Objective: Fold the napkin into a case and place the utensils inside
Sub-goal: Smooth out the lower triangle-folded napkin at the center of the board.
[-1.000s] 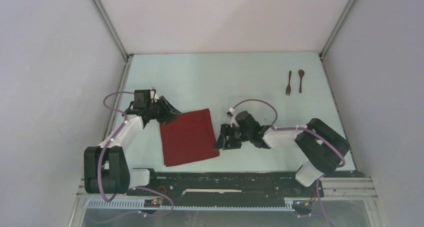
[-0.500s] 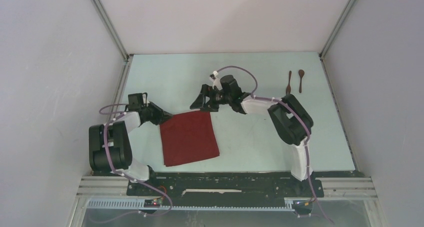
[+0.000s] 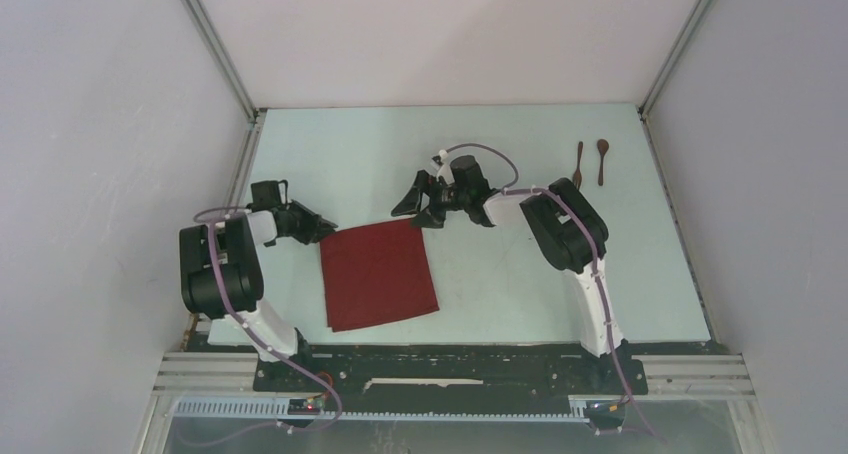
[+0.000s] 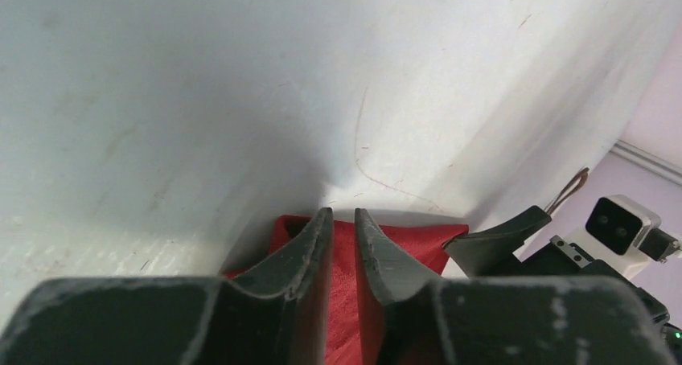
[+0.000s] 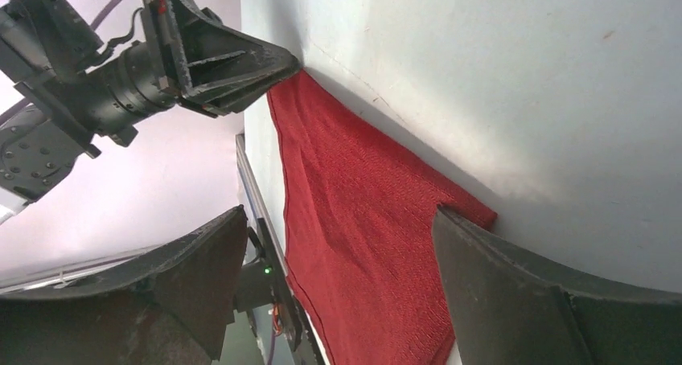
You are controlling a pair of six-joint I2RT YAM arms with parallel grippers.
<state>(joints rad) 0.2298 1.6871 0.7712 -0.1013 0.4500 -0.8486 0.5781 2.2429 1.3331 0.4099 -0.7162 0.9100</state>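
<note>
Pale mint worktop (image 3: 520, 274) boxed in by plain grey walls, seen from above. Dark red napkin (image 3: 378, 274) flat on it, left of centre, nearer the near edge than the far one, a little askew. Not yet folded into a case. Small dark wooden fork (image 3: 578, 166) and spoon (image 3: 602, 161) side by side toward the far right corner, well apart from the cloth. At the napkin's far left corner, the left jaws; at its far right corner, the right jaws.

From the left wrist: jaws drawn in to a narrow slit, not yet clamped on the napkin corner, red weave filling the slit. Scuffed, faintly scratched worktop beyond.

From the right wrist: jaws spread wide, straddling the far right corner, gripping nothing. Plain woven grain, matte, thin, lying close to the surface.

Judged light, limp and unable to hold a shape. Likely to sag and drag once lifted, but neither slippery nor fragile. Best taken by pinching both far corners right at the tip, low against the worktop, then carried over together to keep the fold square. As for the utensils: stiff, thin, light, best pinched across the handle.
</note>
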